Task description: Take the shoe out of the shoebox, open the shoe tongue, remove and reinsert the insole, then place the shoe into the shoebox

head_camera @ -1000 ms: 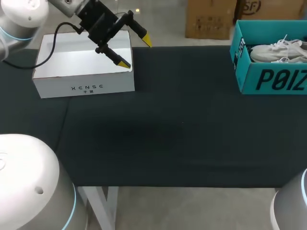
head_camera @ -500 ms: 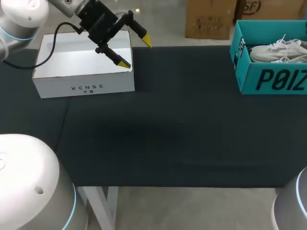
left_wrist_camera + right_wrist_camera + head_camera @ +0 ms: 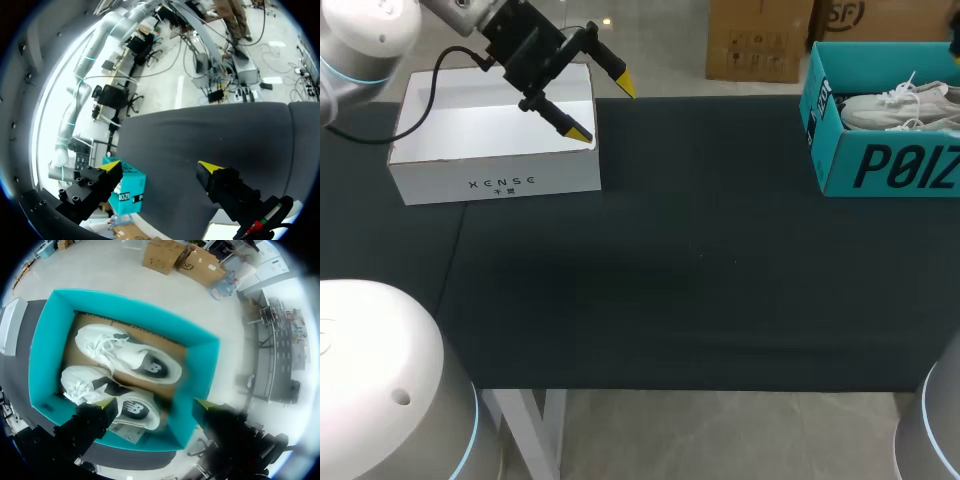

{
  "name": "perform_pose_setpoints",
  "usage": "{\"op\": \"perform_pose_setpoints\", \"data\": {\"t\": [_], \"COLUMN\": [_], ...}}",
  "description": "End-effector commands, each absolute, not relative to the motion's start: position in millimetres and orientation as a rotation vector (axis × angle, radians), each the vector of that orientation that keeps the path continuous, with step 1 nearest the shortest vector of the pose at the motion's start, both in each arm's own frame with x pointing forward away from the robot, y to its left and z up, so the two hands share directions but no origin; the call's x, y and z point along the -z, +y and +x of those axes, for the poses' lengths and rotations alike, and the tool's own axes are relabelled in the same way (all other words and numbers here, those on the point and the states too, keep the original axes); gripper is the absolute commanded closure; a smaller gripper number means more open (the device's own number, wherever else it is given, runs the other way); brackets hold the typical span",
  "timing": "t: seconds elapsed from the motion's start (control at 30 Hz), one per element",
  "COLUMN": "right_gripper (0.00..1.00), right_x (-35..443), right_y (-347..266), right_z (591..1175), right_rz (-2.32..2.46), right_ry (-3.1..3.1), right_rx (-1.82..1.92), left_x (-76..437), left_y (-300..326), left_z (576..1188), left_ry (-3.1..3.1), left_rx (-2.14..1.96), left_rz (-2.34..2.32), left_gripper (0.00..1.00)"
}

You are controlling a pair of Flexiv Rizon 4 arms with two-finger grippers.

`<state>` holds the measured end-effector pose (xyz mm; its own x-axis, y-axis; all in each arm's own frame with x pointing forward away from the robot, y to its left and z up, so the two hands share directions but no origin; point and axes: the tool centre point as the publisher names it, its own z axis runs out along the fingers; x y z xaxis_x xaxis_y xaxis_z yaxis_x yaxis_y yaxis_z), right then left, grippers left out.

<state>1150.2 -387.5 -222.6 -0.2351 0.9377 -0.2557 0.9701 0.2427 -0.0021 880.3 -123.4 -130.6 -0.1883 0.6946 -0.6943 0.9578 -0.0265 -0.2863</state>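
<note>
Tbl (image 3: 670, 290): black cloth. Further back on my L side sits a white open-top box (image 3: 495, 165). L gripper (image 3: 603, 109) hangs over that box's R edge, fingers apart, nothing btwn them. L wrist view: only tbl cloth ahead of the tips, teal box well off beside one finger. Far R corner of tbl: teal shoebox (image 3: 880, 170), open, no lid on it. Task item is inside: 2 white shoes (image 3: 127, 360) w/ dark side patches, side by side on the brown box floor, laces visible. R gripper (image 3: 154, 403) is above the shoebox looking straight down into it, fingers spread wide, holding nothing, clear of both shoes. Only the heel end of the shoe nearer its tips lies btwn the two fingers, below them.
</note>
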Motion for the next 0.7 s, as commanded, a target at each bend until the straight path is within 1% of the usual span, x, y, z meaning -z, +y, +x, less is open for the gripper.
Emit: {"op": "perform_pose_setpoints", "data": {"t": [0.03,0.2,0.4,0.57,0.7], "right_gripper": [0.0,0.0,0.0,0.0,0.0], "right_x": [218.0,218.0,218.0,218.0,218.0], "right_y": [-385.4,-385.4,-385.4,-385.4,-385.4], "right_z": [1132.8,1132.8,1132.8,1132.8,1132.8], "right_rz": [1.785,1.785,1.785,1.785,1.785], "right_ry": [2.293,2.293,2.293,2.293,2.293], "right_rx": [0.218,0.218,0.218,0.218,0.218], "left_x": [116.9,84.4,84.2,91.8,91.8], "left_y": [-113.6,-101.2,-90.8,-74.6,-74.6], "left_z": [881.4,877.6,865.0,853.0,853.0], "left_ry": [1.944,2.159,2.485,2.799,2.799], "left_rx": [0.98,0.769,0.558,0.501,0.501], "left_rz": [1.782,1.975,2.049,1.719,1.719], "left_gripper": [0.0,0.0,0.0,0.0,0.0]}}
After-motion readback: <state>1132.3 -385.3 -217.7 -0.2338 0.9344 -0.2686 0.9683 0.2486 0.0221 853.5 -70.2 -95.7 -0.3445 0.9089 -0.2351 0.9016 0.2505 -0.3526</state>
